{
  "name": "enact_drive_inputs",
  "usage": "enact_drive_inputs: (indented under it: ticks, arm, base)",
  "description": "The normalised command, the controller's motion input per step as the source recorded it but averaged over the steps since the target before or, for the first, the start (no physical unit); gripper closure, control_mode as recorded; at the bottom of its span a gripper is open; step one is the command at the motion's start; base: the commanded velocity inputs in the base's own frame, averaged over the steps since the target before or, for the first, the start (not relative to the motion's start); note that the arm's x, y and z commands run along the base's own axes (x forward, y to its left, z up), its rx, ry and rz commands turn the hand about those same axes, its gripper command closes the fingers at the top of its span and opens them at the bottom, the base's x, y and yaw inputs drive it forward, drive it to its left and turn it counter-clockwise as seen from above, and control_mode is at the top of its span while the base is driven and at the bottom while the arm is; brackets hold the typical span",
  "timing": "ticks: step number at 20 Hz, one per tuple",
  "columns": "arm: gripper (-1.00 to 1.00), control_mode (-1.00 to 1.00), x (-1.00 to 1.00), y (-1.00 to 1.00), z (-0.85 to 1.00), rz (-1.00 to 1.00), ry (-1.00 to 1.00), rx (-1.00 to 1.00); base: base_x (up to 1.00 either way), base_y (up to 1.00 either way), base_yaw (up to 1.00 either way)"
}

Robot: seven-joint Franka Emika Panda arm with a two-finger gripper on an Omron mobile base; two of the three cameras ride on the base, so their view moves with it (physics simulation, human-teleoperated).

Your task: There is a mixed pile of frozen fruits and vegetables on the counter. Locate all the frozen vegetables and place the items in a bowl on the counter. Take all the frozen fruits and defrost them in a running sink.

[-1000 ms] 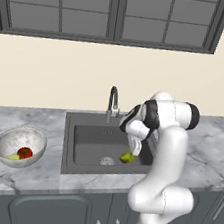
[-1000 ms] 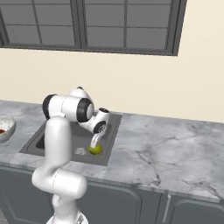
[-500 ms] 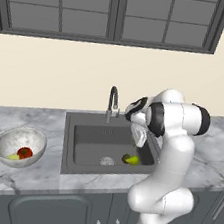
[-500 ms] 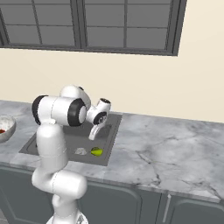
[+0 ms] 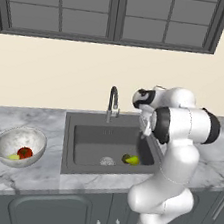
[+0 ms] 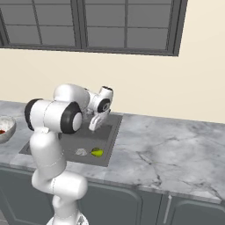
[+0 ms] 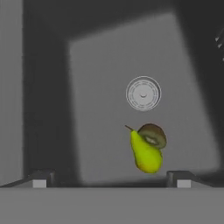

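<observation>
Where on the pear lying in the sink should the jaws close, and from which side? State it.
Grip the pear across its wide lower body, coming straight down from above. It lies on its side on the sink floor, so the belly gives the fullest hold. A half kiwi rests against its narrow stem end, so that end is likely crowded. The gripper is open above it.

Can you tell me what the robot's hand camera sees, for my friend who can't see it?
A yellow-green pear and a half kiwi lie touching on the floor of the dark grey sink, just below the round drain. The open gripper hangs above them, holding nothing.
</observation>
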Motion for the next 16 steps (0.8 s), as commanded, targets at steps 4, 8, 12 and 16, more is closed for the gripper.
enact_drive_inputs:
  ticks: [4,8,12,16]
  arm:
    - [-1.0,-1.0,-0.45,-0.31,0.66,-0.16,0.04,0.02]
    - [-1.0,-1.0,-0.47,-0.14,0.77,-0.14,0.02,-0.01]
    - [-1.0,-1.0,-0.59,0.0,0.42,-0.19,-0.1,-0.13]
    - [-1.0,-1.0,-0.52,0.07,0.28,-0.21,-0.24,-0.17]
  base:
    - [0.0,0.0,0.0]
    - [0.0,0.0,0.0]
    - [0.0,0.0,0.0]
    - [0.0,0.0,0.0]
